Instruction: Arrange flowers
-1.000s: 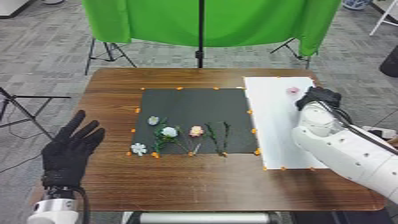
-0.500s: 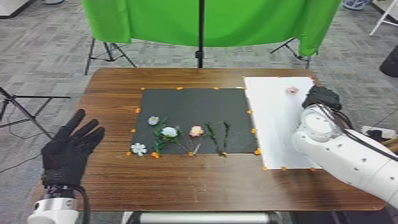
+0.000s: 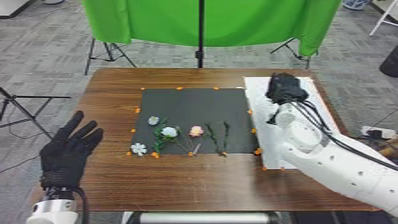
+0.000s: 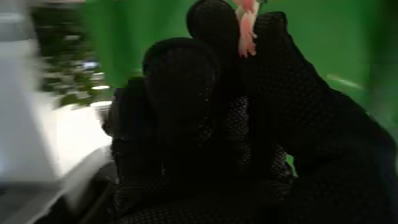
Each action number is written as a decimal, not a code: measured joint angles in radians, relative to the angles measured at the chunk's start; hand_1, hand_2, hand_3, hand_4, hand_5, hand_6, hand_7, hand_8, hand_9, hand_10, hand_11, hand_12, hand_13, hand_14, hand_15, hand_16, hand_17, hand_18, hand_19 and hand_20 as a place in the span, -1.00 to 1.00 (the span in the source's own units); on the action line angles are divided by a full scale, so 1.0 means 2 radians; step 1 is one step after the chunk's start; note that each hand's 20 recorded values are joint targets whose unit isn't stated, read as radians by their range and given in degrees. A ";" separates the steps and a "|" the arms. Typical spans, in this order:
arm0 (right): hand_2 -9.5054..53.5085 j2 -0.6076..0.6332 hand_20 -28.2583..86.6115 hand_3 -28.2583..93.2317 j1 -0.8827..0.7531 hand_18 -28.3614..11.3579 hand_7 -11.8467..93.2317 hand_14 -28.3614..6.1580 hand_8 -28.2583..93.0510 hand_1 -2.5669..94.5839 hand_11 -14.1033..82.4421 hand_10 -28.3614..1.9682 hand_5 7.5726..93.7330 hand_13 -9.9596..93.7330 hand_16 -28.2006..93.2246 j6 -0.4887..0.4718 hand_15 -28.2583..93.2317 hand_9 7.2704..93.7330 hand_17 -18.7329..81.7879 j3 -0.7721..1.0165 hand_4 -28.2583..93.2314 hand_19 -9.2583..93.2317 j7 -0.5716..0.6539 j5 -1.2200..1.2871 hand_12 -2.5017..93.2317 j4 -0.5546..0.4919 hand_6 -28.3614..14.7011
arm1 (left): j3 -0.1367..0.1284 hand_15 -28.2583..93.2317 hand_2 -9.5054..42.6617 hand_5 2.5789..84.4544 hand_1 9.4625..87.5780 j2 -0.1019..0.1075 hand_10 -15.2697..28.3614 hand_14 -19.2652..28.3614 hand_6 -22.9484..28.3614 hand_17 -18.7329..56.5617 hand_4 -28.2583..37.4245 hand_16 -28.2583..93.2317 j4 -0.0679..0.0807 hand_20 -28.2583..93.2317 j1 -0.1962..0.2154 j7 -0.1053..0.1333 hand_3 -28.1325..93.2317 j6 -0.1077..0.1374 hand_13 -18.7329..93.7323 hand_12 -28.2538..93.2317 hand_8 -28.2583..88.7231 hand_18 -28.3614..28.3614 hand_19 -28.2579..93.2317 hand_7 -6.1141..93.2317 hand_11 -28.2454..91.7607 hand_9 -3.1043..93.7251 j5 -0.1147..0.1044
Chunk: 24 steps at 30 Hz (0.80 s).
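Head view, lower left: left hand (image 3: 67, 160), gloved in black fabric; dark wrist collar (image 3: 59, 192); white, rounded left arm (image 3: 55, 211); black cable (image 3: 85, 205) alongside. Upper right: right hand (image 3: 286, 89), likewise black-gloved. Lower right: smooth white right arm (image 3: 333, 162), bulging at the joints, dotted with small dark marks; black cables (image 3: 313, 116) along it. Right wrist view: right hand (image 4: 209, 150), glove fabric mesh-textured, fingertips smoother.

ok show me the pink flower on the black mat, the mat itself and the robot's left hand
Pink flower (image 3: 196, 131), head view, on its bloom
Black mat (image 3: 195, 107), head view, bare far part
Left hand (image 3: 67, 160), head view, below the fingers
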 measured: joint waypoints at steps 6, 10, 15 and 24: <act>-1.00 -0.051 0.16 0.60 0.005 -0.49 -0.44 0.55 -0.48 0.32 -0.44 0.49 0.86 0.78 0.00 -0.002 0.39 1.00 0.22 -0.039 -1.00 0.88 -0.028 -0.030 -0.26 -0.017 0.36 | 0.002 0.39 -0.36 -0.19 -0.75 0.003 0.65 1.00 0.20 -0.76 -1.00 -0.72 0.000 -0.40 0.001 0.003 0.80 0.000 -0.26 -0.37 -0.68 0.96 0.37 -0.68 -0.15 -0.21 -0.001; -1.00 -0.093 0.17 0.62 0.005 -0.48 -0.43 0.56 -0.49 0.30 -0.47 0.48 0.84 0.73 0.00 -0.005 0.41 0.99 0.19 -0.072 -1.00 0.88 -0.035 -0.055 -0.24 -0.005 0.37 | 0.003 0.39 -0.36 -0.19 -0.75 0.003 0.65 1.00 0.20 -0.76 -1.00 -0.72 0.000 -0.40 0.000 0.002 0.80 0.000 -0.26 -0.37 -0.68 0.96 0.37 -0.68 -0.15 -0.21 -0.001; -1.00 -0.116 0.17 0.62 -0.009 -0.47 -0.44 0.52 -0.53 0.27 -0.49 0.40 0.74 0.57 -0.02 -0.026 0.49 0.87 0.08 -0.072 -1.00 0.89 -0.045 -0.063 -0.23 -0.002 0.37 | 0.002 0.39 -0.36 -0.19 -0.75 0.002 0.64 1.00 0.20 -0.76 -1.00 -0.72 0.000 -0.40 -0.001 -0.002 0.81 0.000 -0.26 -0.37 -0.68 0.96 0.37 -0.68 -0.15 -0.21 0.000; -1.00 -0.107 0.22 0.68 -0.031 -0.59 -0.44 0.28 -0.58 0.11 -0.32 0.16 0.58 0.40 -0.10 -0.071 0.59 0.58 -0.02 -0.053 -1.00 0.87 -0.055 -0.063 -0.42 -0.010 0.35 | -0.003 0.39 -0.36 -0.19 -0.74 -0.006 0.64 1.00 0.20 -0.76 -1.00 -0.72 0.000 -0.40 -0.002 -0.014 0.80 0.000 -0.26 -0.37 -0.68 0.96 0.36 -0.68 -0.15 -0.21 0.003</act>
